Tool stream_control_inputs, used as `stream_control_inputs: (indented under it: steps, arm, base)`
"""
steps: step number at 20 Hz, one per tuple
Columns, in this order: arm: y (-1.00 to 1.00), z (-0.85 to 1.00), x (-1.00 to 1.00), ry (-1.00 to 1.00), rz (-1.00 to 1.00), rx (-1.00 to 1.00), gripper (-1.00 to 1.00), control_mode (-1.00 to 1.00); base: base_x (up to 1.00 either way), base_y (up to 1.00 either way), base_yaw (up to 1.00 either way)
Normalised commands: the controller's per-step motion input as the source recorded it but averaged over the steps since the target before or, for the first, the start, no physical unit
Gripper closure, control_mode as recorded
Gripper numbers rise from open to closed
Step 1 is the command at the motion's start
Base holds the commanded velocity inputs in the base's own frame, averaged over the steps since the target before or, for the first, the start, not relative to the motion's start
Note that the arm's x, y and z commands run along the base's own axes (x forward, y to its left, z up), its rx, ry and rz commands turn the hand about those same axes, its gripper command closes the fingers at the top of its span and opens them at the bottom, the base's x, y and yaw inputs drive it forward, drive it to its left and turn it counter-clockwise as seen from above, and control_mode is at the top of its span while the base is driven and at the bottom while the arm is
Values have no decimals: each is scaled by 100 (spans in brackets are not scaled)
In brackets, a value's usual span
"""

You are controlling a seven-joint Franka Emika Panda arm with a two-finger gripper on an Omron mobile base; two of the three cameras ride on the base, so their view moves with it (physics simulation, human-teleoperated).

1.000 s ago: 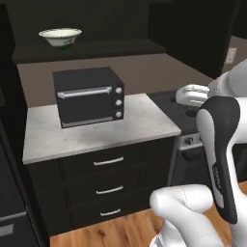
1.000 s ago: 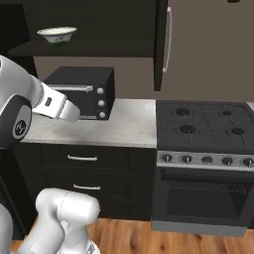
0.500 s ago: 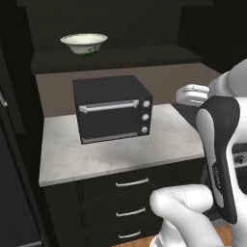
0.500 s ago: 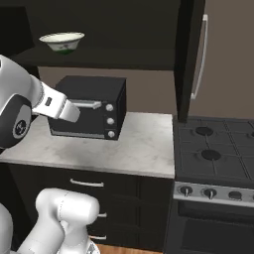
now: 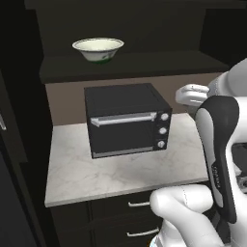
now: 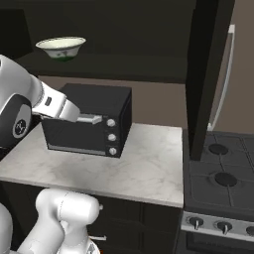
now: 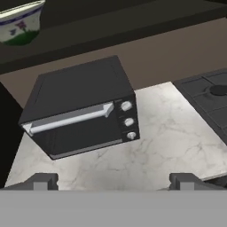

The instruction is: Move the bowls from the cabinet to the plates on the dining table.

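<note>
A cream-white round bowl with a dark green pattern (image 5: pixel 98 48) sits on the dark shelf of the open black-brown cabinet (image 5: pixel 135 65), near its left end, with bare shelf running off to the right. Below it, a boxy black toaster oven (image 5: pixel 126 119) stands toward the back of the small grey-white marble table (image 5: pixel 120 171); the table's front edge and right part lie bare. A black gas stove (image 6: pixel 221 181) adjoins on the right. The tool (image 7: pixel 113 181) hangs over the table's front edge, its jaws spread wide and holding nothing.
</note>
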Motion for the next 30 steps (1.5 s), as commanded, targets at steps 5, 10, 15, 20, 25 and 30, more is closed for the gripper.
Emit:
stream_control_inputs:
  steps: [5,10,15,20,25,30]
  arm:
    - [0,0,0,0,0,0,-100,100]
    - [0,0,0,0,0,0,-100,100]
    - [0,0,0,0,0,0,-100,100]
    - [0,0,0,0,0,0,-100,100]
    - [0,0,0,0,0,0,-100,100]
    - [0,0,0,0,0,0,-100,100]
  base:
    - [48,29,13]
    - [56,32,13]
    - [51,29,12]
    - [32,21,8]
    - [4,6,1]
    - [-1,0,0]
